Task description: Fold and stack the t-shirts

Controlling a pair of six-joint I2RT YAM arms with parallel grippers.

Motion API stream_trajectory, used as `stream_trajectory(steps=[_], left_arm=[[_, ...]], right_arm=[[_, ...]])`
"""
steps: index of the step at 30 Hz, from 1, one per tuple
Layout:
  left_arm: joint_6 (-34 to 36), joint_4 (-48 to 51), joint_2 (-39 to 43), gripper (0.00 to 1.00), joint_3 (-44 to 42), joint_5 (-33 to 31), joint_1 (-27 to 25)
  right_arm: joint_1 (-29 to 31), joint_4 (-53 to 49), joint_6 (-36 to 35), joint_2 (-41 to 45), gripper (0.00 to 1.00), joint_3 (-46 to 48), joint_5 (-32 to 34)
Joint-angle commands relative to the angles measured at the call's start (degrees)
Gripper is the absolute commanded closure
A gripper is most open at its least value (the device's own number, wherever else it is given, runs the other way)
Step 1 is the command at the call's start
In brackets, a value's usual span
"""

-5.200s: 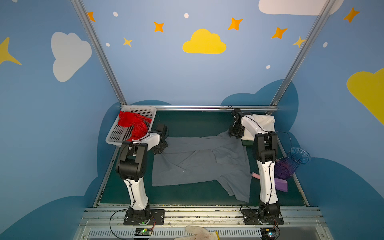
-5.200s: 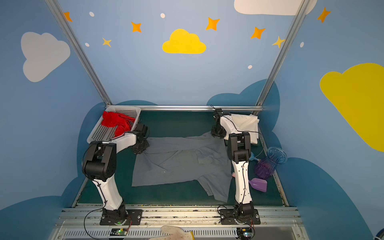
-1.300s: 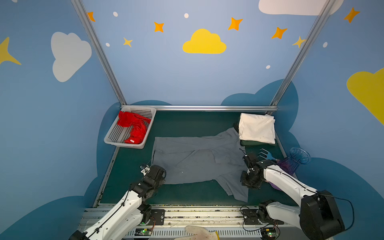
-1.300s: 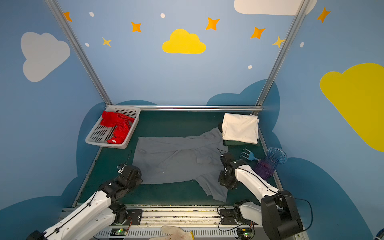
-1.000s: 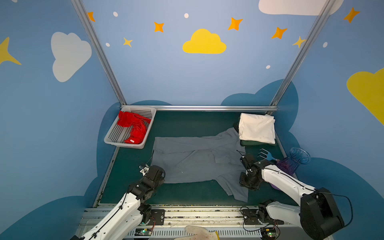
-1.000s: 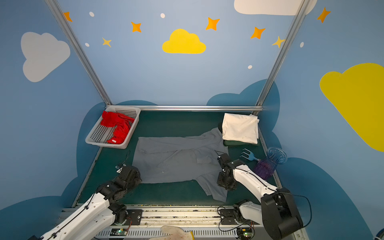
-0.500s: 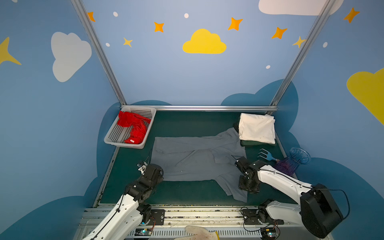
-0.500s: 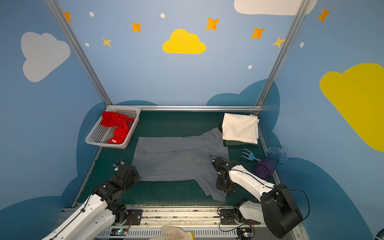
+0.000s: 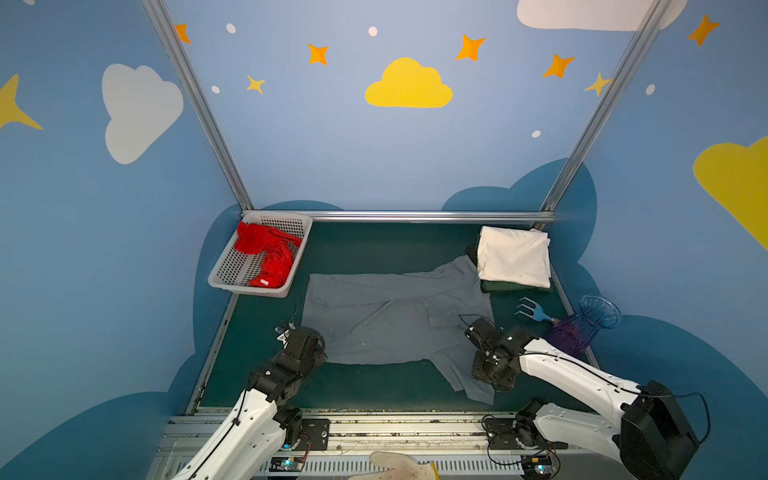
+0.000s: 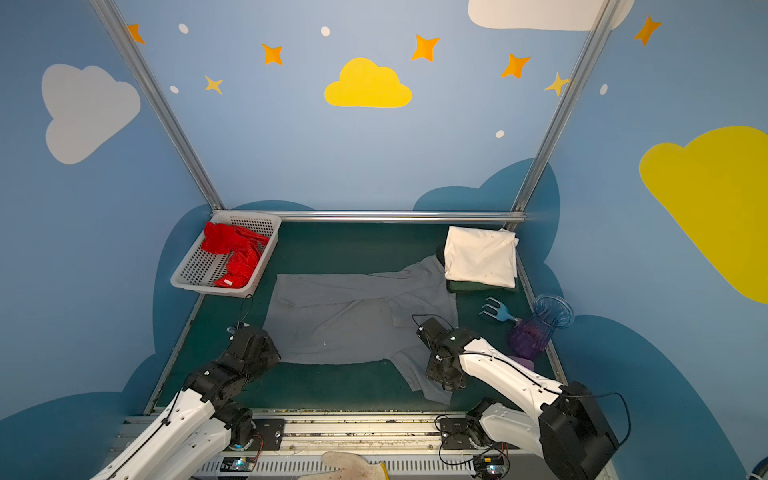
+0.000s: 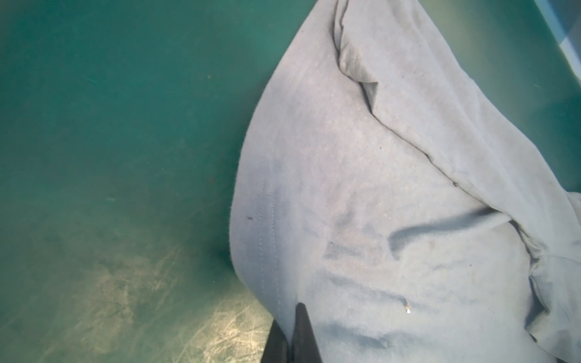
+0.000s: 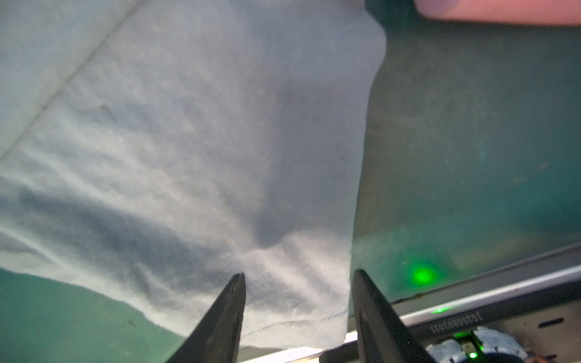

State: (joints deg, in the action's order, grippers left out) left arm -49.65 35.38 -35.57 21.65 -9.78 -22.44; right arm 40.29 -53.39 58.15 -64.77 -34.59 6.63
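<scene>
**Both arms now at the near edge of the grey shirt**

Some seconds ago both arms were working along the far edge of the grey t-shirt (image 9: 386, 324); they have since swung back to its near side. The left gripper (image 11: 290, 317) sits at the shirt's near left hem corner, clenched tight, and the hem runs in between its tips, so it looks like a pinch on the cloth. Over the last second the right gripper (image 12: 298, 276) has slid in over the shirt's near sleeve. Its jaws stand apart above the sleeve's edge and nothing is gripped yet.

The shirt itself lies spread flat and hardly shifted, so no fold has begun. I judge this as the set-up for lifting the near edge over, once the right side closes.

The cream t-shirt (image 9: 513, 257) rests folded at the grey shirt's far right sleeve. The red t-shirt (image 9: 268, 253) lies crumpled in the basket (image 9: 249, 289) beyond its far left corner.
</scene>
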Motion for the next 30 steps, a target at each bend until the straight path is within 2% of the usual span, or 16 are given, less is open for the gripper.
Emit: stream_trajectory(steps=[1,7,9,16,19,23,25,30], left_arm=[[1.53,-0.53,0.41,0.96,1.24,1.51,0.6],[2.31,-3.27,-1.85,0.96,1.56,4.08,0.9],[2.7,-4.1,-2.88,0.96,1.89,4.75,1.02],[3.96,-4.49,-3.75,0.96,2.34,6.17,1.73],[4.29,-4.0,-2.95,0.96,2.09,6.61,2.2],[4.38,-3.47,-1.87,0.96,1.69,6.66,2.54],[4.24,-3.38,-1.65,0.96,1.64,6.62,2.71],[4.55,-3.43,-2.0,0.96,1.64,6.35,2.72]], right_arm=[[1.29,-1.59,4.15,0.55,0.47,1.04,-0.07],[5.58,3.48,7.98,-1.09,0.45,1.28,-2.19],[5.97,4.96,8.98,-1.65,0.42,1.93,-2.83],[6.4,12.32,9.96,-5.09,0.44,5.39,-7.3],[6.4,14.27,10.19,-7.23,0.55,6.21,-8.52],[6.73,11.91,9.61,-7.99,0.84,4.48,-6.77],[7.03,10.39,9.61,-7.36,0.89,3.78,-5.78],[7.24,6.88,9.02,-5.8,0.91,1.49,-3.46]])
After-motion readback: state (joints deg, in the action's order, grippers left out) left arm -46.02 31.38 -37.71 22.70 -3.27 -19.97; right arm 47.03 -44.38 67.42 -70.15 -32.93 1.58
